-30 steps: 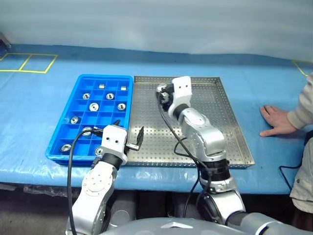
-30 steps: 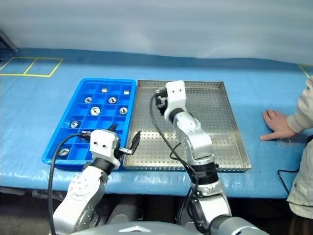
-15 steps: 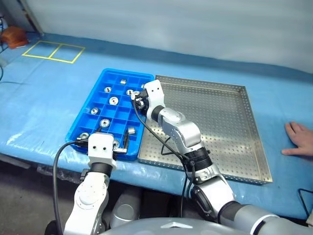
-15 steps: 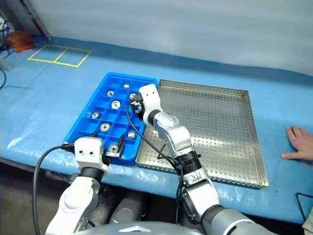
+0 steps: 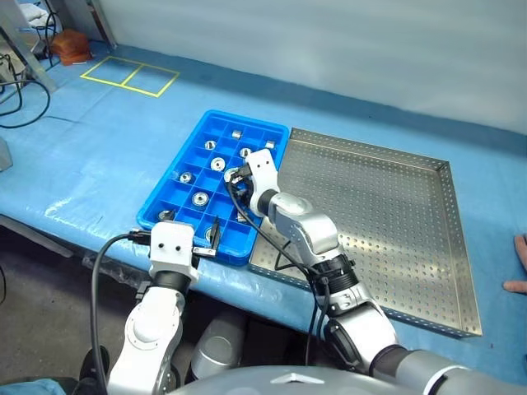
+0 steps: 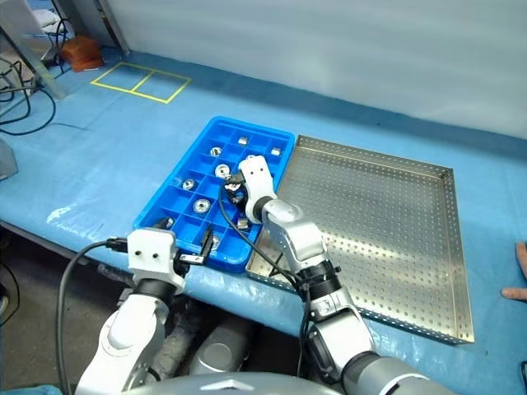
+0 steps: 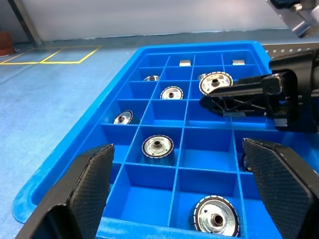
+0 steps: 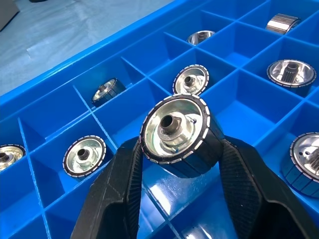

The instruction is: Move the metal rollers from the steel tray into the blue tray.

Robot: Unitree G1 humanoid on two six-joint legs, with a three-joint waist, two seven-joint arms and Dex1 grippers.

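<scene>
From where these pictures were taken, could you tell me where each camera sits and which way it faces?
Head views: look forward and down at the blue tray and steel tray; both arms show.
Left wrist view: low at the blue tray's near end, between the open left gripper fingers.
Right wrist view: over the compartments; right gripper holds a roller.
Shared: the left wrist view also shows that held roller.

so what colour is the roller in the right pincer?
Shiny silver roller with a dark centre hole and a black, white-ticked rim; clearest in the right wrist view.
</scene>
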